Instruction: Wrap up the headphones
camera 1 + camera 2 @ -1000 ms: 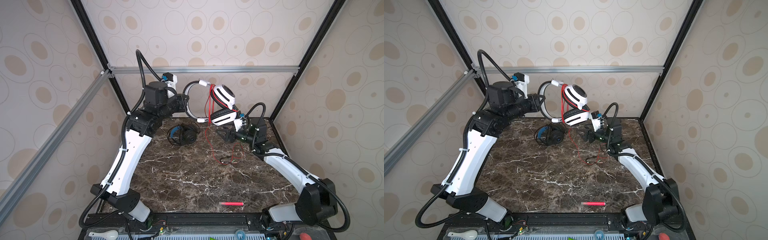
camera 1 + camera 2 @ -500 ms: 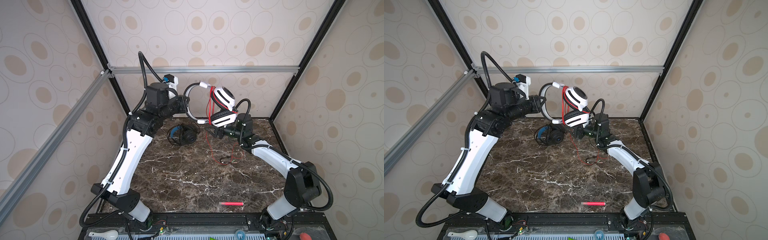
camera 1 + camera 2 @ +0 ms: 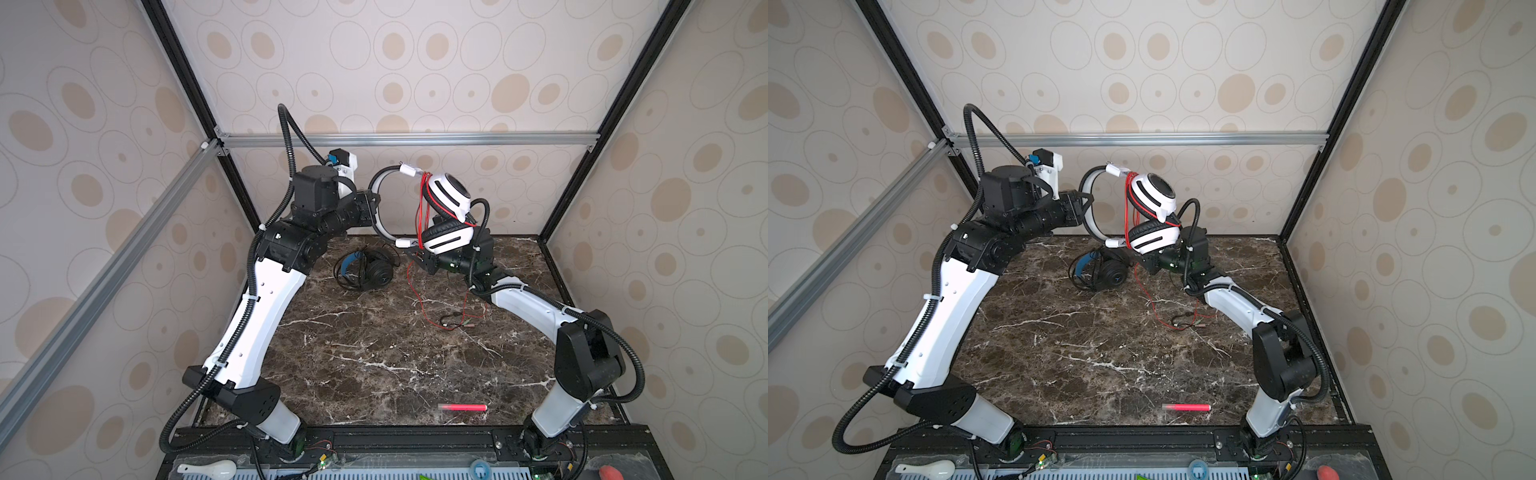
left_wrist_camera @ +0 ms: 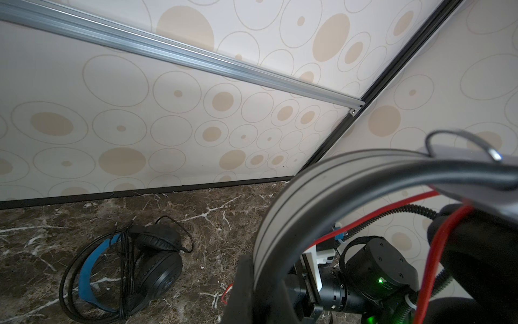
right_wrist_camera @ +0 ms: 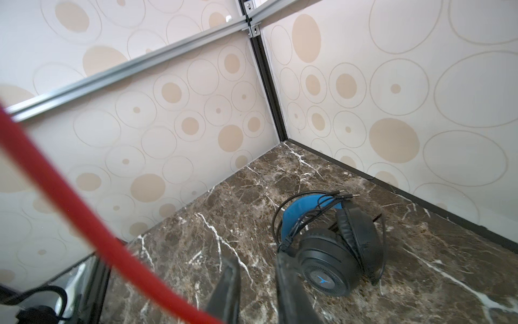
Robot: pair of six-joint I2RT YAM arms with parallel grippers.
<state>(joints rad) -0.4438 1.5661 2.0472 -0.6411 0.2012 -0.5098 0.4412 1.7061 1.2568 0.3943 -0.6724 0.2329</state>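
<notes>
Left fingers are clamped on the white headset, held raised above the rear worktop. Right fingers stand narrowly apart near the red cable; grip unconfirmed. Risk: slack cable slipping free or snagging the black headset.

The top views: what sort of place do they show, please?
Probably a robot test booth, not a home: two robot arms mounted at a marble table, patterned walls in a metal frame, and the left gripper holding white headphones.
</notes>
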